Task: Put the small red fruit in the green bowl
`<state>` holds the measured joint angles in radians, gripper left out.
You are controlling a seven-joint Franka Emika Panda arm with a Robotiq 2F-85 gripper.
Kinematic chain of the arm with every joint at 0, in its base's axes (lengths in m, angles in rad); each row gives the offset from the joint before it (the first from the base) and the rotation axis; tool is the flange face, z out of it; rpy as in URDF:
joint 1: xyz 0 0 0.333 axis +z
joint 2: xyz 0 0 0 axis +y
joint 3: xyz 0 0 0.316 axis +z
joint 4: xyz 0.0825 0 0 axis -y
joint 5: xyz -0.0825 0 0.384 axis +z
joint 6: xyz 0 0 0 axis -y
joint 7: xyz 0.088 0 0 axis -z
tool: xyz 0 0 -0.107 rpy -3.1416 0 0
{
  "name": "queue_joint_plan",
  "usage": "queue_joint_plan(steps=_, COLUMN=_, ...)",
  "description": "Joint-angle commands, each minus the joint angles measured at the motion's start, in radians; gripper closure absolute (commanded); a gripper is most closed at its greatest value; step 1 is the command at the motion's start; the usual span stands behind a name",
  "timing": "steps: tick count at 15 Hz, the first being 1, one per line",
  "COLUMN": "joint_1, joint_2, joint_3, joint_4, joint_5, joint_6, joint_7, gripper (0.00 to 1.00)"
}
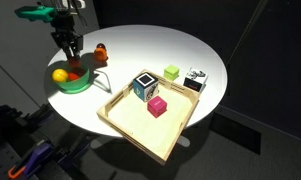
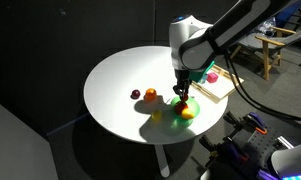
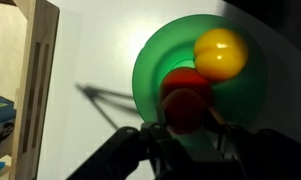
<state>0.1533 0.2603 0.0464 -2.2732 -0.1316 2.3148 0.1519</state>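
- The small red fruit [image 3: 187, 112] is roundish, so no long axis can be made out. No stalk or tip shows, and which way it points cannot be told.
- It is plain dark red and dull, with no markings. In the wrist view it looks a little smaller than the yellow fruit [image 3: 220, 52] lying in the same bowl.
- A brighter red fruit lies in the bowl just behind it in the wrist view. That is a separate thing.
- The fruit is inside the outline of the green bowl [image 3: 140, 70], near its middle and close beside the yellow fruit. In both exterior views it shows at the fingertips, low over the bowl [image 1: 75, 67] [image 2: 180, 100].
- The hand [image 3: 188, 127] points straight down over the bowl. Its fingers are drawn in to about the fruit's width, one on each side, and have hold of it.
- The bowl stands near the edge of the round white bench [image 1: 160, 45].
- An orange fruit [image 2: 150, 95] lies on the bench apart from the bowl, with a smaller dark reddish thing [image 2: 136, 95] just beside it.
- A square wooden tray [image 1: 120, 118] holds a pink cube [image 1: 156, 106] and one other block, well apart from the bowl.
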Motion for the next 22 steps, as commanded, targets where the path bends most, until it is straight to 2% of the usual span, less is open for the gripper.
queue_joint_plan(steps=1, joint_1=-0.006, joint_2=-0.042, joint_3=-0.002, joint_4=-0.068, joint_5=-0.036, joint_6=0.048, joint_7=0.008, gripper=0.81)
queue_joint_plan(steps=2, joint_1=-0.007, joint_2=-0.041, joint_3=-0.002, joint_4=-0.074, joint_5=-0.038, joint_6=0.052, joint_7=0.004, gripper=0.81)
queue_joint_plan(steps=3, joint_1=-0.006, joint_2=-0.040, joint_3=-0.002, joint_4=-0.080, joint_5=-0.043, joint_6=0.057, joint_7=0.006, gripper=0.67)
queue_joint_plan(steps=4, joint_1=-0.006, joint_2=-0.038, joint_3=-0.002, joint_4=-0.081, joint_5=-0.046, joint_6=0.054, joint_7=0.005, gripper=0.32)
queue_joint_plan(steps=6, joint_1=-0.004, joint_2=-0.040, joint_3=-0.001, joint_4=-0.089, joint_5=-0.047, joint_6=0.053, joint_7=0.004, gripper=0.30)
queue_joint_plan(steps=10, joint_1=-0.003, joint_2=-0.056, joint_3=0.008, joint_4=-0.100, joint_5=-0.037, joint_6=0.038, joint_7=-0.006, gripper=0.01)
queue_joint_plan(steps=22, joint_1=0.005, joint_2=-0.205, joint_3=0.069, joint_4=-0.153, joint_5=0.019, joint_6=-0.092, joint_7=0.033, gripper=0.00)
